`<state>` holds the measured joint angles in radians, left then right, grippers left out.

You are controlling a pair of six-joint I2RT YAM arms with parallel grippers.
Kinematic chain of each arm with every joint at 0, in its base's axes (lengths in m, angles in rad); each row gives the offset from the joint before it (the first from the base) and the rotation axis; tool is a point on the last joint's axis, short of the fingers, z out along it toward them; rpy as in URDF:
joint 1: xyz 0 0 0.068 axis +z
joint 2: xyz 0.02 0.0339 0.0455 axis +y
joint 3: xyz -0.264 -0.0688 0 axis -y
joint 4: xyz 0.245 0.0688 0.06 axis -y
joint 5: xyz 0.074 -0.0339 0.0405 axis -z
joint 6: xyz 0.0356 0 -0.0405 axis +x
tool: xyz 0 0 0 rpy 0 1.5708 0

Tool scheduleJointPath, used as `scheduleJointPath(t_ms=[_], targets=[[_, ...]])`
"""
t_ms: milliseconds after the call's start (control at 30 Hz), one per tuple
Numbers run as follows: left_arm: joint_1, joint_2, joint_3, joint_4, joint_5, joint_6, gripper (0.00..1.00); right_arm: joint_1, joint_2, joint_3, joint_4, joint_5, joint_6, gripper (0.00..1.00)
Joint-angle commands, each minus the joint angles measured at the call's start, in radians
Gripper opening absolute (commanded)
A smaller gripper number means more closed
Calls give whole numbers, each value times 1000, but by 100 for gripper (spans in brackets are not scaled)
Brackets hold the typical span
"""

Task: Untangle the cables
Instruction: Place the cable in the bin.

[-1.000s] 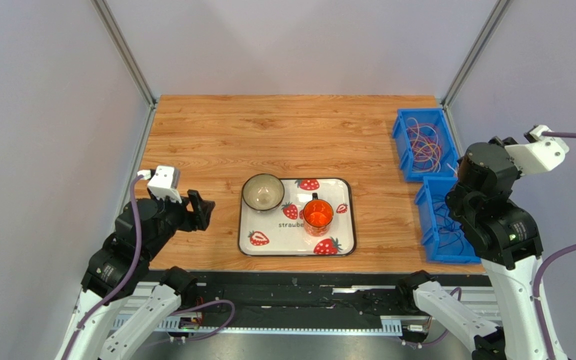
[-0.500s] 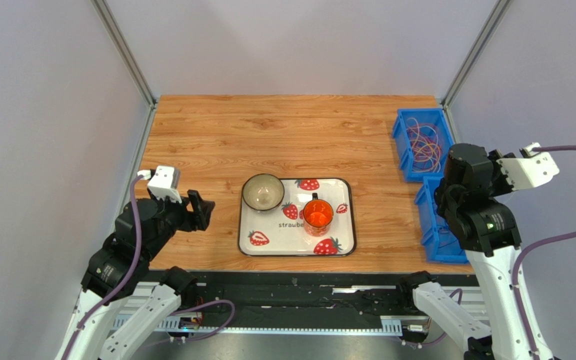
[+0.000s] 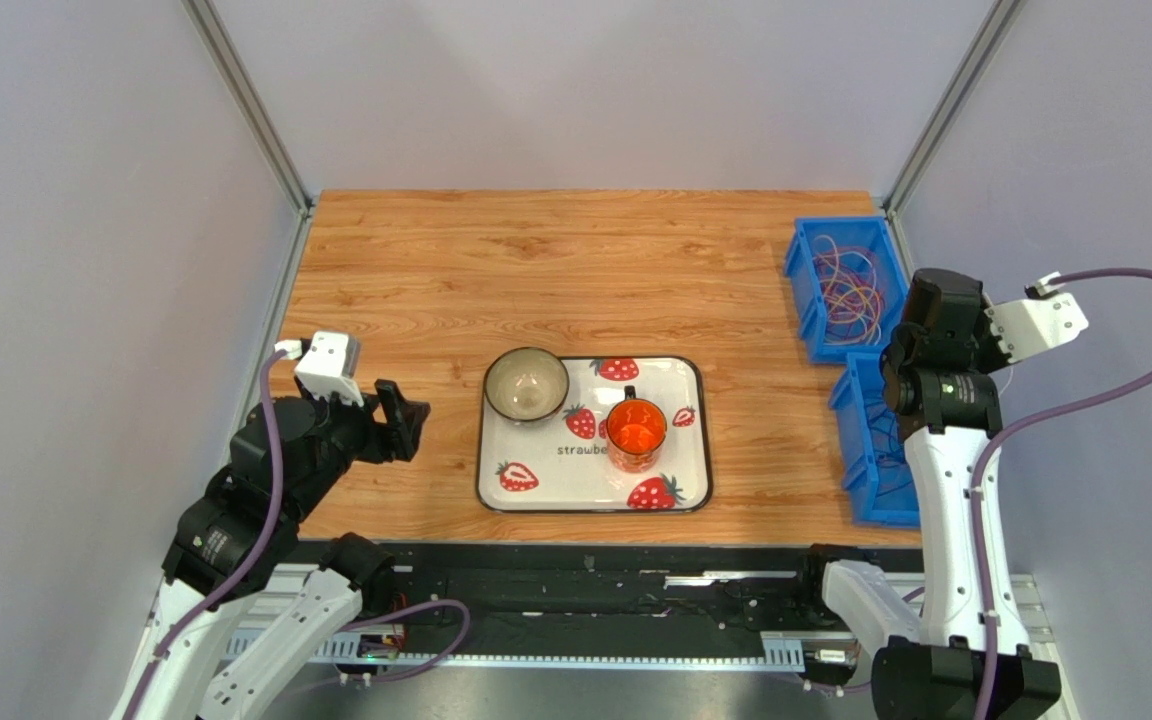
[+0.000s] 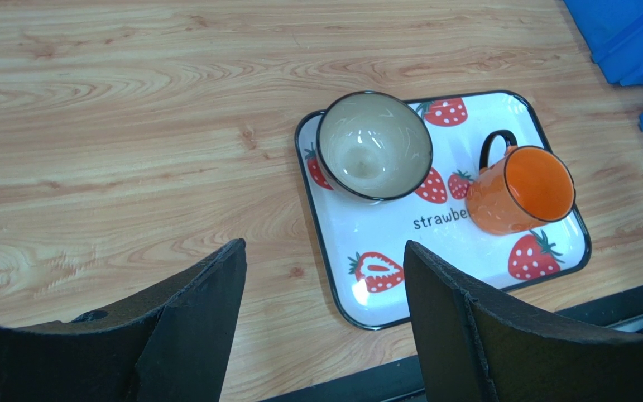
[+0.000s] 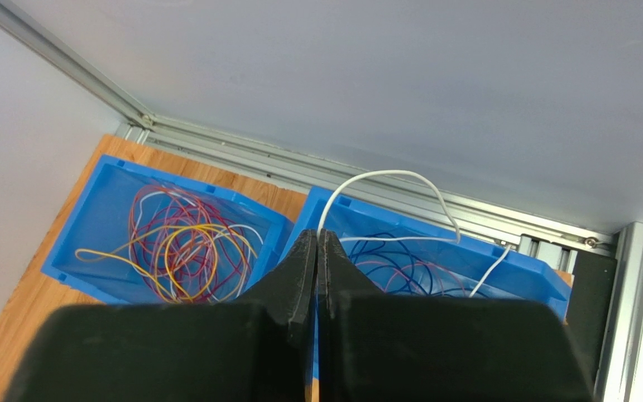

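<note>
**Top view.** Two blue bins stand along the right edge of the desk (image 3: 537, 255). The far bin (image 3: 838, 228), close to the far right corner, holds the cables (image 3: 847, 288) — purple, orange, yellow and reddish loops lying over one another in one heap. The near bin (image 3: 848, 450) shows a few dark strands. The right arm (image 3: 946, 375) hangs over it and hides its own claw. The left gripper (image 3: 399, 420) sits by the desk's left edge, toward the near corner. We judge the task barely begun: no loop lies sorted out on its own.

**Left wrist view.** The left gripper (image 4: 323, 251) is released, its jaws wide with nothing between them. Beyond it, by the near edge, is the tray (image 4: 331, 285) with the bowl (image 4: 373, 146) and the orange mug (image 4: 526, 188). No cable is in reach. The top view gives these empty jaws only coarsely.

**Right wrist view.** The right gripper (image 5: 317, 234) is clenched, fingers pressed flat together. A white cable (image 5: 400, 173) arcs up from the very tip and drops into the near bin (image 5: 518, 268). We read it as pinched, though the contact is too fine to see. This view best shows the white strand and the blue-purple loops (image 5: 400, 266) under it. The cables (image 5: 184, 243) in the far bin (image 5: 73, 251) remain one tangle — nearly all the work is left.
</note>
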<state>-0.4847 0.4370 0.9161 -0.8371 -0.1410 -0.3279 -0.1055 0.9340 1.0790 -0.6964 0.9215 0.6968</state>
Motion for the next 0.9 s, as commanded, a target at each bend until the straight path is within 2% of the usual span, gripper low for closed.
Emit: scheduleJointPath(t_ms=[0,600,867], targets=[[-5,2,1,9,-6,-3,77,-17,31,-27,87,-73,1,0],[-6,42,3,6,-9,-7,77,-19,134,-166,184,-61,55,0],[-6,77,6,0,-19,-10,76,-37,276,-166,198,-105,64,0]])
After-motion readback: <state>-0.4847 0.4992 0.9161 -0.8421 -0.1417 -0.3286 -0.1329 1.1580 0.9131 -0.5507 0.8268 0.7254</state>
